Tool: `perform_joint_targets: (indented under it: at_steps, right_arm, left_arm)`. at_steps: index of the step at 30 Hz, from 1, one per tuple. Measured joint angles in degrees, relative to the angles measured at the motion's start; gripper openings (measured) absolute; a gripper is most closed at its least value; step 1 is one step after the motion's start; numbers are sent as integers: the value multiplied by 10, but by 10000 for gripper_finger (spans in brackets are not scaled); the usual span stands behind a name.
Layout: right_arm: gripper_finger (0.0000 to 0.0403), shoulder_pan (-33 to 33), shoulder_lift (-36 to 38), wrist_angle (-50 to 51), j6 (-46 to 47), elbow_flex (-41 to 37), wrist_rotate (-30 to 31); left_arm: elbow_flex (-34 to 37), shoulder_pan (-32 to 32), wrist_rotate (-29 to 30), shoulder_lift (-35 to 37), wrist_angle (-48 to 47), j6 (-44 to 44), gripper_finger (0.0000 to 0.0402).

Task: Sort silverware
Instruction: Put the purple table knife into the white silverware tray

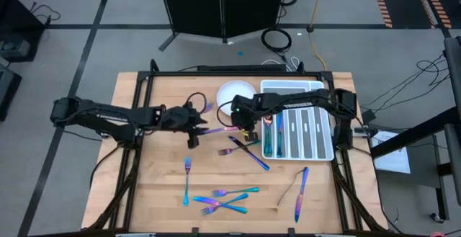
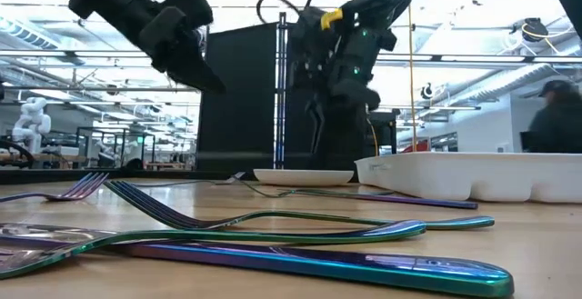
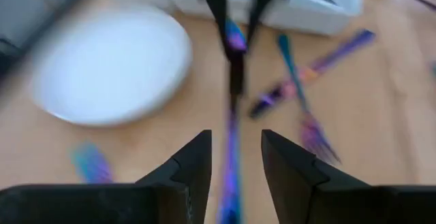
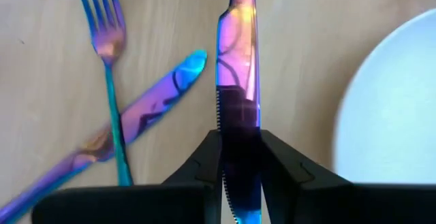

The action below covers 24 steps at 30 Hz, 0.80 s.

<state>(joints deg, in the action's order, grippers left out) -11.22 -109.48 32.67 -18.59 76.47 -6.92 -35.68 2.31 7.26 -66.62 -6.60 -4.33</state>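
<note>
Clearly a handover is under way above the middle of the counter (image 1: 166,194): the right hand (image 1: 247,127) is clenched on a purple knife (image 4: 238,81), blade pinched flat between its fingers, while the left hand (image 1: 193,130) stands released, its fingers parted on either side of the same knife's other end. The knife hangs in the air between the two hands, just in front of the white plate (image 1: 236,94).

By my reading the sorting is only begun. The cutlery tray (image 1: 320,149) at the right of the counter seems to hold a few teal pieces in its leftmost slot and a blue piece in the next, with the other slots looking bare. Most of the silverware is not yet sorted: a crossed fork and knife (image 1: 248,153) beside the tray, a lone fork (image 1: 186,179) toward the left, a cluster of forks (image 1: 223,201) near the front edge, and a knife (image 1: 300,194) toward the front right corner.

Room looks ample: the right hand has a short, open path to the tray, though the crossed pair lies directly beneath. The front cluster and the front right knife sit close to the front edge.
</note>
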Motion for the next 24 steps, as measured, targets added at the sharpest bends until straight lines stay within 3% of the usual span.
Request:
perform_joint_targets:
  at_steps: [4, 10, 14, 19, 22, 24]
  right_arm:
    - [52, 2, 19, -4, 6, 0, -1]
    - [52, 15, 35, -12, 6, 1, -2]
    - [52, 37, 37, -11, -6, 1, -3]
    - [52, 68, 37, -7, -25, 6, 36]
    - [52, 82, 37, -5, -36, 33, 41]
    - [52, 86, 37, -8, -37, 55, 40]
  left_arm:
    - [6, 44, -137, -45, 8, -51, 128]
    - [5, 101, -217, -68, 89, -143, 128]
    - [5, 174, -350, -73, 101, -250, 128]
    - [5, 246, -571, -110, 108, -365, 128]
    - [4, 248, -655, -141, 111, -401, 128]
    - [4, 236, -678, -159, 129, -420, 128]
